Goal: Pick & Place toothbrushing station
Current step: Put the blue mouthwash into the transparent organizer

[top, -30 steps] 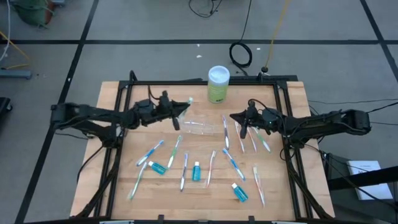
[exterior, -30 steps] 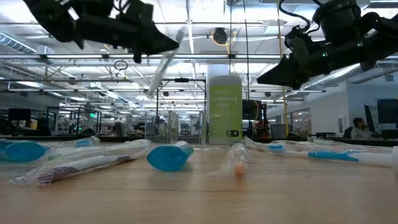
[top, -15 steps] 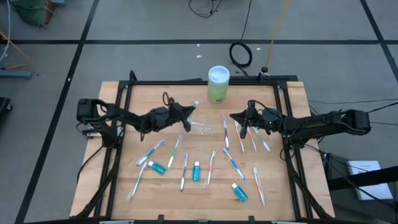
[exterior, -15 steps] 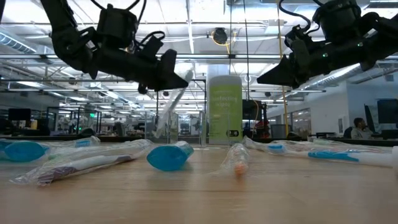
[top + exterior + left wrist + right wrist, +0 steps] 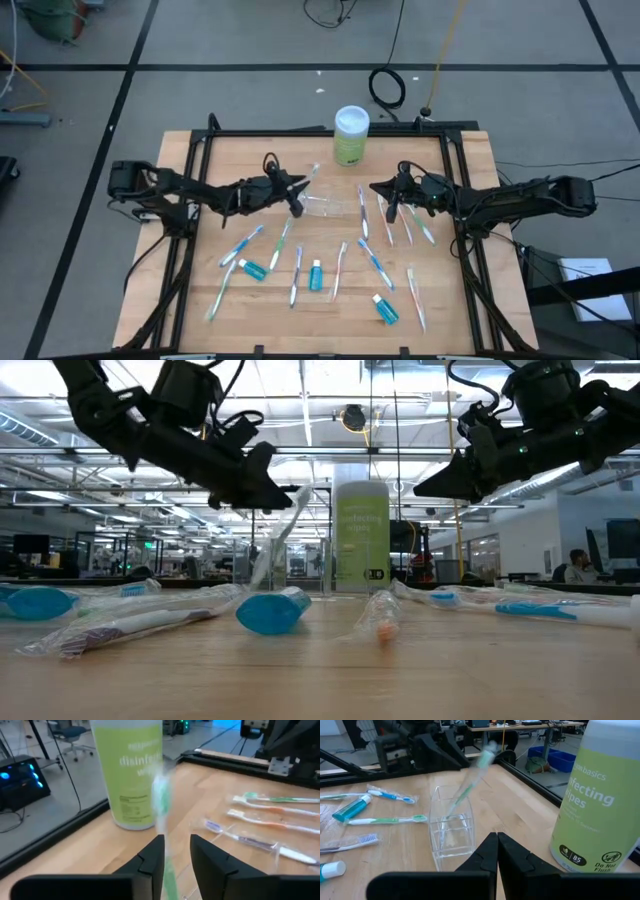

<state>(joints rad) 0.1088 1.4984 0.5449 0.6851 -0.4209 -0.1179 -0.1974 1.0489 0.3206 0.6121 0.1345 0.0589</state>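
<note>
The clear plastic holder [image 5: 325, 206] stands on the wood at mid-table and also shows in the right wrist view [image 5: 451, 827]. A green-handled toothbrush [image 5: 470, 780] leans in it, lower end inside, head up and toward the far edge [image 5: 312, 172]. My left gripper [image 5: 293, 198] hangs just left of the holder. In the left wrist view [image 5: 176, 852] its fingers stand apart on either side of the brush's handle [image 5: 164, 835], the gap wider than the handle. My right gripper [image 5: 385, 192] hovers right of the holder, shut and empty [image 5: 497, 845]. My left gripper has the toothbrush's handle [image 5: 165, 862] between its parted fingers, close to one finger [image 5: 152, 857]. I cannot tell whether it touches it. The brush stands tilted with its lower end in the holder.
A green white-lidded wipes canister [image 5: 351, 135] stands at the far edge behind the holder. Several wrapped toothbrushes [image 5: 385, 215] and small blue toothpaste tubes [image 5: 316, 275] lie across the near and right parts of the table. A black frame [image 5: 190, 170] rims the tabletop.
My left gripper has come down and toward the holder with the tilted toothbrush, then drawn back a little toward the table's left. The toothbrush, first carried in the air, now leans with its lower end in the holder.
</note>
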